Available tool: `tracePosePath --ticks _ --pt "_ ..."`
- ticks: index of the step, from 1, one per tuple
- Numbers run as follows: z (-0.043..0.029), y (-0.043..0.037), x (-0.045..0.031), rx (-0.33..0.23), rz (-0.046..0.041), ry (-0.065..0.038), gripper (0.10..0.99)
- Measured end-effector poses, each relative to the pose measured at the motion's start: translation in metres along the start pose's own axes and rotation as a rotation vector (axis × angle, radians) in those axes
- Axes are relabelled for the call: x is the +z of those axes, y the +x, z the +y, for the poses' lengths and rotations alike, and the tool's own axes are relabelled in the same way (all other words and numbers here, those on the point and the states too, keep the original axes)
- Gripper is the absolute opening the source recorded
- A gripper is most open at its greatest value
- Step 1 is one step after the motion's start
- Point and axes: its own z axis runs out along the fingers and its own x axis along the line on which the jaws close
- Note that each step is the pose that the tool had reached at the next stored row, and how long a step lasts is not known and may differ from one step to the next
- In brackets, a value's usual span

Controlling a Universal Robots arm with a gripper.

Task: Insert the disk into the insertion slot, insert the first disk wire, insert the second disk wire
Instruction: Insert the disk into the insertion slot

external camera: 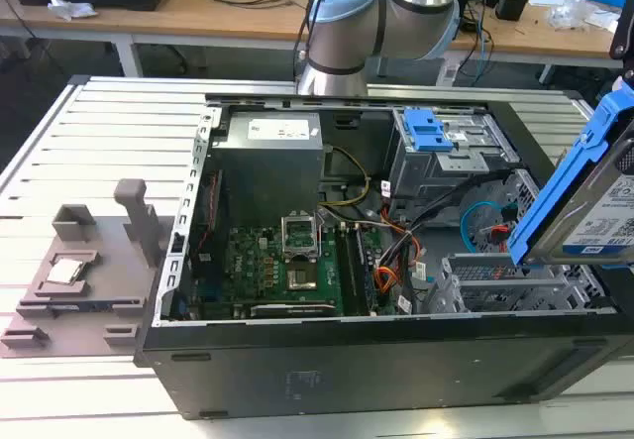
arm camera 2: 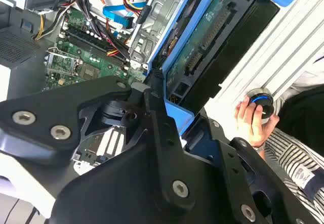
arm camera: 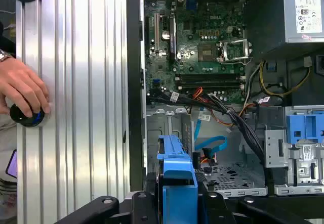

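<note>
the black tool (arm camera 2: 169,115) is clamped on one end of the flat silver hard drive in its bright blue plastic carrier (arm camera 2: 202,47), which juts out ahead of it, tilted, in the air. below and just beyond the drive, apart from it, sits the boxy grey perforated metal drive cage (external camera: 505,285) inside the open black computer case (external camera: 327,380). farther on come the green motherboard (arm camera: 202,47) and the grey power supply box (external camera: 269,166). off to the side, a person's hand (arm camera: 23,90) rests on the ribbed aluminium bench (arm camera: 81,57).
</note>
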Motion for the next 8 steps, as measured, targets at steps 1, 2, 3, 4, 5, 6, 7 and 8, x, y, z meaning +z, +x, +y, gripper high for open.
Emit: tracePosePath --ticks 1,2,3,4,5,6,7,8 --pt "0.0013 0.0000 0.0018 0.000 -0.0002 0.000 0.365" --pt "0.0018 0.0000 0.0023 0.000 -0.0001 0.000 0.365" --pt "0.0018 0.0000 0.0025 0.000 -0.0001 0.000 0.365" --pt "0.0019 0.0000 0.0028 0.000 -0.0002 0.000 0.365" --pt "0.0020 0.0000 0.0032 0.000 -0.0002 0.000 0.365" --pt "0.0021 0.0000 0.0034 0.000 -0.0001 0.000 0.365" --pt "0.0025 0.0001 0.0044 0.000 -0.0001 0.000 0.365" --pt "0.0026 0.0000 0.0060 0.000 -0.0001 0.000 0.365"
